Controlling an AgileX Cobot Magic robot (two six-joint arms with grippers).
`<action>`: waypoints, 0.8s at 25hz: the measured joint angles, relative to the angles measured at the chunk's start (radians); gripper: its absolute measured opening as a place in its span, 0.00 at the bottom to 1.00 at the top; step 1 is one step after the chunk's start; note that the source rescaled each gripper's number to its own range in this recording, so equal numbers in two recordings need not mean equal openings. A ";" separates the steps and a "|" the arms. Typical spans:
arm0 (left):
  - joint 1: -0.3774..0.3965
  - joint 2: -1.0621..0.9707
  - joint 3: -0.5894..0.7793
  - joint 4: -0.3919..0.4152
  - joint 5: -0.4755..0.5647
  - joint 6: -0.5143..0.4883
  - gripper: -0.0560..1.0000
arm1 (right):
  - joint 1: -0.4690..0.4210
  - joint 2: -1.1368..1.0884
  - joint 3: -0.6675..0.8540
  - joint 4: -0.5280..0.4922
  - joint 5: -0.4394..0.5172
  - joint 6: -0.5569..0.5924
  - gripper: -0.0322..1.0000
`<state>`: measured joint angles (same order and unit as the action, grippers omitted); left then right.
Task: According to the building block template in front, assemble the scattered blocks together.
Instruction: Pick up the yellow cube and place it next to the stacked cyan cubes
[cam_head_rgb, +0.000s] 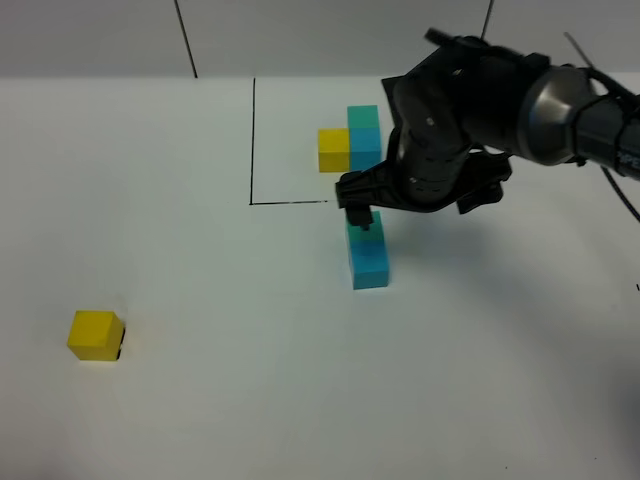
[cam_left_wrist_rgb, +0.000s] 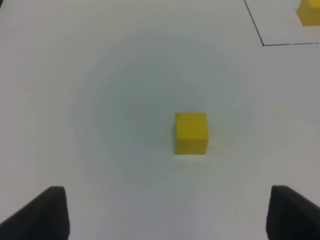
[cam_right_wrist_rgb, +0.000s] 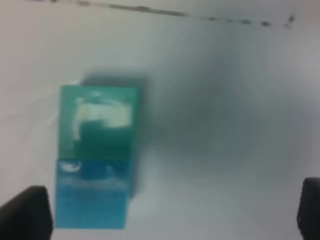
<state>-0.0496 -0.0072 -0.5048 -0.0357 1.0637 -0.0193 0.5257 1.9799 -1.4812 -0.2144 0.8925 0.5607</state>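
Observation:
The template's yellow (cam_head_rgb: 333, 148), teal-green (cam_head_rgb: 363, 117) and blue (cam_head_rgb: 366, 150) cubes sit in an L inside the black frame (cam_head_rgb: 252, 140). A loose teal-green cube (cam_head_rgb: 360, 238) and a loose blue cube (cam_head_rgb: 371, 268) touch in a line just in front of the frame. My right gripper (cam_head_rgb: 360, 213) hovers over the teal-green cube. In the right wrist view it (cam_right_wrist_rgb: 167, 210) is open, with both cubes (cam_right_wrist_rgb: 97, 122) (cam_right_wrist_rgb: 92, 197) near one finger (cam_right_wrist_rgb: 25, 215). The loose yellow cube (cam_head_rgb: 96, 335) lies alone at the front left. In the left wrist view it (cam_left_wrist_rgb: 191, 132) lies ahead of my open left gripper (cam_left_wrist_rgb: 165, 217).
The white table (cam_head_rgb: 220, 400) stretches around the cubes. The black frame's corner (cam_left_wrist_rgb: 263, 44) and the template's yellow cube (cam_left_wrist_rgb: 310, 12) show at the edge of the left wrist view. The right arm (cam_head_rgb: 520, 100) reaches in from the back right.

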 joint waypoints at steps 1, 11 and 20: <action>0.000 0.000 0.000 0.000 0.000 0.000 0.85 | -0.029 -0.014 0.009 0.005 0.005 -0.033 1.00; 0.000 0.000 0.000 0.000 0.000 0.001 0.85 | -0.381 -0.203 0.246 0.118 -0.063 -0.276 1.00; 0.000 0.000 0.000 0.000 0.000 0.002 0.85 | -0.534 -0.468 0.455 0.056 -0.058 -0.305 1.00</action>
<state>-0.0496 -0.0072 -0.5048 -0.0357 1.0637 -0.0174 -0.0081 1.5124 -1.0257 -0.1580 0.8345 0.2560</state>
